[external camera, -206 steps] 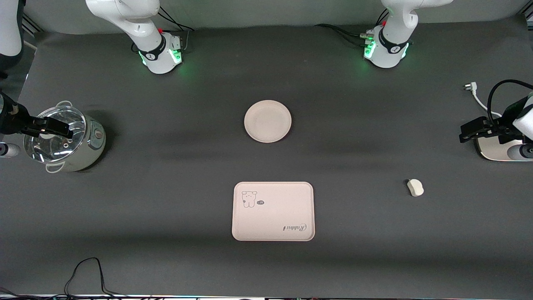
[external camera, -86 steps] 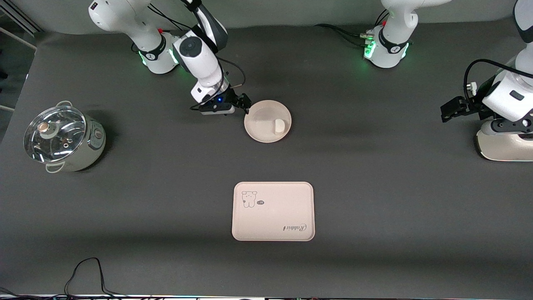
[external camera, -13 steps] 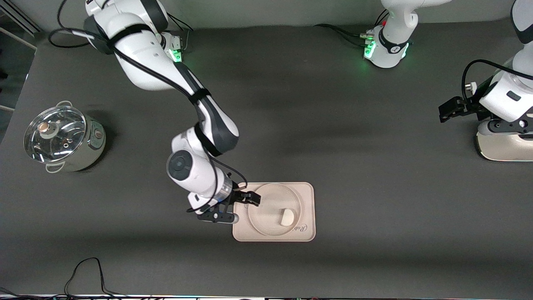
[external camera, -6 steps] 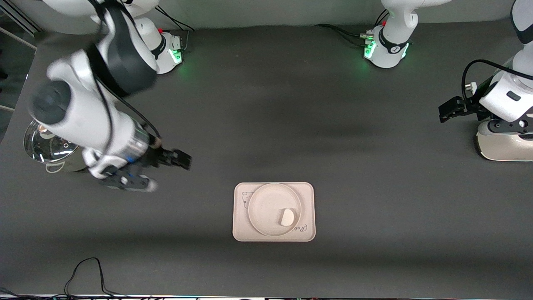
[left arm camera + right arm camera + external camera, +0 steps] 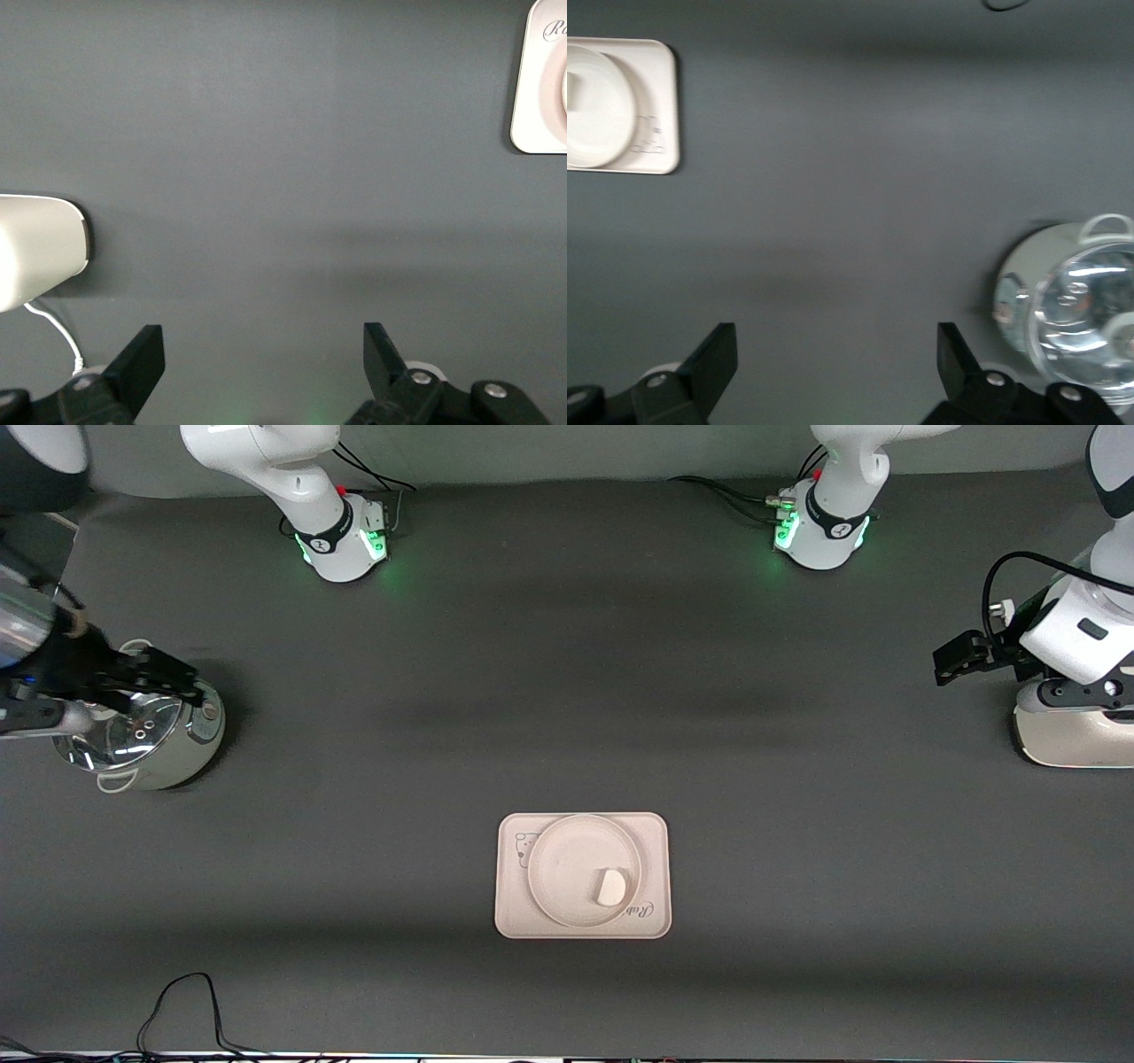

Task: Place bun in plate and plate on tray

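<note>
One of each dish, two arms

One bun, one plate and one tray sit together low in the centre of the frame; one lidded pot stands at the middle of its left edge; one white appliance at the right edge; two arm bases along the top; one black cable loops at the lower left

A white pot with a glass lid stands on the dark tabletop toward the right arm's end; a white appliance sits at the left arm's end.
</note>
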Available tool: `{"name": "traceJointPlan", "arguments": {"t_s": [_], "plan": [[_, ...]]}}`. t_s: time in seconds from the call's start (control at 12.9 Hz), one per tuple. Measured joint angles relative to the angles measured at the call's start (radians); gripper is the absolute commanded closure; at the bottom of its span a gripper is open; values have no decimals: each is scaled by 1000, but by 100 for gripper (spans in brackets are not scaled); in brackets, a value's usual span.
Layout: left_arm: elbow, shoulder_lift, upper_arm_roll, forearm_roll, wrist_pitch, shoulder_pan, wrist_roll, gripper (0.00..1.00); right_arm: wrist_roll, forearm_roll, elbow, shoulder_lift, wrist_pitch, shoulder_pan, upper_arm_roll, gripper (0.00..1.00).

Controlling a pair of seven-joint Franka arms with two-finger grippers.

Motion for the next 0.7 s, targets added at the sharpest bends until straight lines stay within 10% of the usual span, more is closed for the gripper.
{"name": "traceJointPlan", "arguments": {"t_s": [0.7], "plan": [[0, 0, 0, 0, 0, 0, 0, 0, -21, -29, -46, 2, 55, -18, -36, 0]]}}
